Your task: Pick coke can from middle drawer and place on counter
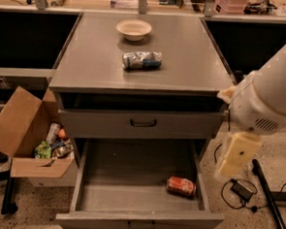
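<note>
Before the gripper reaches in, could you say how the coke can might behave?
Lying on its side in the middle drawer, the coke can would probably roll if nudged. Its curved wall may slip if gripped loosely. The gripper hangs right of the drawer.

No legible text anywhere.

Arm (270,95) runs off the right and top edges, so its upper part is out of sight. Gripper (236,156) hangs right of the cabinet, beside the open middle drawer (136,217); its details can't be told. Coke can (181,186) lettering is unreadable. The rear of the middle drawer is hidden under the upper drawer (137,123). Items in the cardboard box (16,128) are too small to identify.
</note>
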Controlling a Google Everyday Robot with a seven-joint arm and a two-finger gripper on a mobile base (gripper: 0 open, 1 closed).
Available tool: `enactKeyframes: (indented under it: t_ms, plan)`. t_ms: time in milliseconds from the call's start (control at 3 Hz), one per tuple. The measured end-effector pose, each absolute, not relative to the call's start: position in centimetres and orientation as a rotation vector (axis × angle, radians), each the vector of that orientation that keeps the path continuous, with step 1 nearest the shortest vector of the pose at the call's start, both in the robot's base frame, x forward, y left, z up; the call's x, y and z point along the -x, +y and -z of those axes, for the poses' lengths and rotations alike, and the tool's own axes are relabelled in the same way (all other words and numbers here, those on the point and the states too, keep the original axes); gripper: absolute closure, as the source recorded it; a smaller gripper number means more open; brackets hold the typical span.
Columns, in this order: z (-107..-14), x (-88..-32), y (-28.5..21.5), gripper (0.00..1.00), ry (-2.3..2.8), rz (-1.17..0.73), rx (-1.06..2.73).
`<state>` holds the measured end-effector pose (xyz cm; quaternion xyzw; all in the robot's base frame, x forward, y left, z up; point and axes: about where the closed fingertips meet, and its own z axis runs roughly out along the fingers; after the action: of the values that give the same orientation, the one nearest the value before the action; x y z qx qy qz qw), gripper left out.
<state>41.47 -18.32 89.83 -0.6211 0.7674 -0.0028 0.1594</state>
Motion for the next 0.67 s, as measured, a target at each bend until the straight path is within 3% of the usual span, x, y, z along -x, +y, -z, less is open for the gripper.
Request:
enactKeyframes:
  t_ms: [667]
  plan:
    - [-79.5, -37.6, -17.2, 0.0, 2.265, -0.084, 1.838]
